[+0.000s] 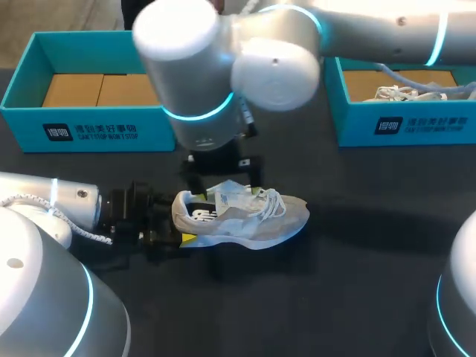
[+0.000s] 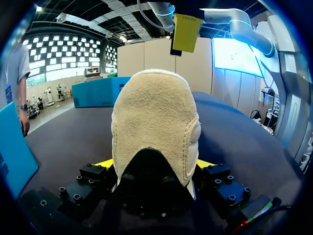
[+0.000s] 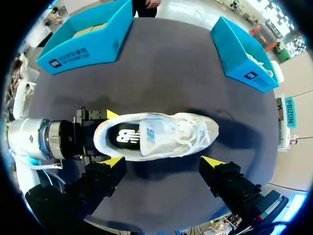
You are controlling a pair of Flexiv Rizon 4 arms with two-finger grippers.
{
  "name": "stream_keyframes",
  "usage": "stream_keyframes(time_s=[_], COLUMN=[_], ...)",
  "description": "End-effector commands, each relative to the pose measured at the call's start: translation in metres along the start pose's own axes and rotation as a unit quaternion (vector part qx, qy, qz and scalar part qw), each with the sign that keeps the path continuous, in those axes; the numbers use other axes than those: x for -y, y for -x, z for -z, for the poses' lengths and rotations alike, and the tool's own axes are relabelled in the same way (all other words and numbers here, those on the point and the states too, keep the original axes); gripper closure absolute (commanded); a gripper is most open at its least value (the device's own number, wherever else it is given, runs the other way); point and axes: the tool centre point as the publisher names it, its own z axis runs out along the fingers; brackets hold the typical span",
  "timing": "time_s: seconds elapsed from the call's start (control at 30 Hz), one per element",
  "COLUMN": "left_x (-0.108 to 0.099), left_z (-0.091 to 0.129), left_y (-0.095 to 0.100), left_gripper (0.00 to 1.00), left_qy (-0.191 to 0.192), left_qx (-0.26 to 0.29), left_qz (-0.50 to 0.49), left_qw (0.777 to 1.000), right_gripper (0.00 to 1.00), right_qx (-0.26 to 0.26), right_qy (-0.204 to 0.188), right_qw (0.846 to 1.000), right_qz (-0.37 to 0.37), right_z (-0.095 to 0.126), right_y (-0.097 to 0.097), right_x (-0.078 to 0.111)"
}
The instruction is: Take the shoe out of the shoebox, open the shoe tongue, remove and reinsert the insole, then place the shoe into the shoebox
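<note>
The shoe (image 1: 245, 216) is gripped at the heel by the L gripper (image 2: 155, 164), a finger pressed on each side, toe pointing straight ahead, sole on the table (image 1: 357, 297). The R gripper (image 3: 162, 161) is hung above it, fingers spread wide, touching nothing. An open shoebox (image 1: 89, 126) is seen off to the L gripper's side.

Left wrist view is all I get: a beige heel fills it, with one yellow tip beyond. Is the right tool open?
Observer: Open. The right tool hangs above the white lace-up sneaker, fingers apart and touching nothing.
Operator: Insole in?
Observer: Yes, a black insole shows inside the heel opening.
Operator: Box free?
Observer: The teal cardboard shoebox on the robot's left shows only its brown bottom.
</note>
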Motion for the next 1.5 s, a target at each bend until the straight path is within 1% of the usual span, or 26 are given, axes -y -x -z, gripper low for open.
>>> stream_keyframes(time_s=[0.03,0.2,0.5,0.97,1.03,1.27,1.4,1.5], left_x=[0.000,0.000,0.000,0.000,0.000,0.000,0.000,0.000], left_z=[0.000,0.000,0.000,0.000,0.000,0.000,0.000,0.000], left_y=[-0.001,-0.001,-0.001,-0.001,-0.001,-0.001,-0.001,-0.001], left_gripper=[1.00,1.00,1.00,1.00,1.00,1.00,1.00,1.00], left_qy=[0.000,0.000,0.000,0.000,0.000,0.000,0.000,0.000], left_qx=[0.002,0.002,0.002,0.002,0.002,0.002,0.002,0.002], left_qz=[0.000,0.000,0.000,0.000,0.000,0.000,0.000,0.000], left_qw=[1.000,1.000,1.000,1.000,1.000,1.000,1.000,1.000], right_gripper=[0.00,0.00,0.00,0.00,0.00,0.00,0.00,0.00], right_qx=[0.055,0.060,0.061,0.061,0.068,0.079,0.086,0.095], right_qy=[-0.002,0.000,-0.006,-0.006,-0.009,-0.009,-0.012,-0.016], right_qw=[0.998,0.998,0.998,0.998,0.997,0.996,0.995,0.994], right_qz=[-0.005,-0.007,-0.014,-0.014,-0.022,-0.033,-0.044,-0.053], right_z=[-0.013,-0.025,-0.038,-0.038,-0.047,-0.068,-0.078,-0.082], right_y=[-0.032,-0.034,-0.023,-0.023,-0.024,-0.022,-0.016,-0.011], right_x=[0.001,-0.001,-0.007,-0.007,-0.009,-0.015,-0.014,-0.012])
